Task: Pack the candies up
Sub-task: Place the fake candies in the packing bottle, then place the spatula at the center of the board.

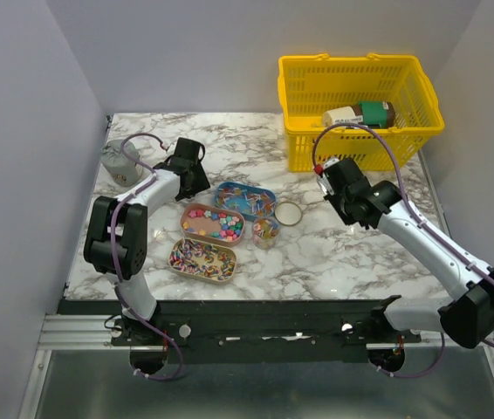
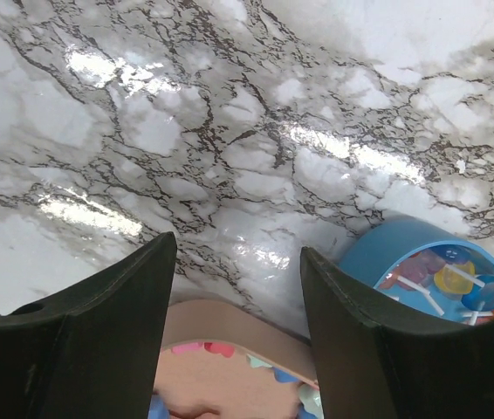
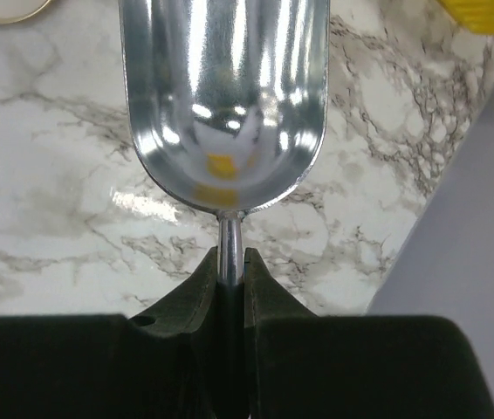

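Near table centre, candies (image 1: 215, 224) sit in 3 open tins (image 1: 226, 186), w/ some already in the small jar (image 1: 266, 232). On its side, the right gripper (image 3: 231, 260) is clamped on the scoop (image 3: 225, 96) handle; bowl looks empty, near the lid (image 1: 288, 212). Meanwhile the left gripper (image 2: 236, 249) is spread, holding nothing, above the pink tin (image 2: 229, 330). Prob. the scooping step is done: next, let go of scoop, away from the tins.
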Tool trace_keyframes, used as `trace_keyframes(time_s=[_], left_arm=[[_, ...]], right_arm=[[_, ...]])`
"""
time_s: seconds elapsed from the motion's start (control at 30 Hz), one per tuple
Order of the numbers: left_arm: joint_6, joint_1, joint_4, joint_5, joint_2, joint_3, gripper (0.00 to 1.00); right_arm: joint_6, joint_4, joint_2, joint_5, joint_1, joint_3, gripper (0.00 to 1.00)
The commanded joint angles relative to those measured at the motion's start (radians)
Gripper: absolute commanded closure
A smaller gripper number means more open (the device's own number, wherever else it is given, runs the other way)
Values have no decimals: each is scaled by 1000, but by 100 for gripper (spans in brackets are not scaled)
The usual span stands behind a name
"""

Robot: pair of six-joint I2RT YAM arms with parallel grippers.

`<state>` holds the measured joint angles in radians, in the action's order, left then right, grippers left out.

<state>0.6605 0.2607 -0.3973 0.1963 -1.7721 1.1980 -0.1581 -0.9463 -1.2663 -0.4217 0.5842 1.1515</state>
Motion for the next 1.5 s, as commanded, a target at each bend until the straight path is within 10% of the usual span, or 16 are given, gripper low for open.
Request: trace_keyframes(time_s=[0.0, 0.5, 1.1, 1.47], left_arm=[[11, 11, -31, 52, 53, 2, 27], [-22, 14, 58, 49, 195, -89, 5], [-24, 17, 57, 63, 198, -90, 1], [-25, 17, 52, 71, 198, -89, 1]], right_arm=[[263, 115, -33, -28, -63, -30, 99], [733, 336, -145, 98, -274, -348, 99], [726, 351, -176, 176, -284, -389, 56], [644, 279, -9, 219, -282, -285, 54]])
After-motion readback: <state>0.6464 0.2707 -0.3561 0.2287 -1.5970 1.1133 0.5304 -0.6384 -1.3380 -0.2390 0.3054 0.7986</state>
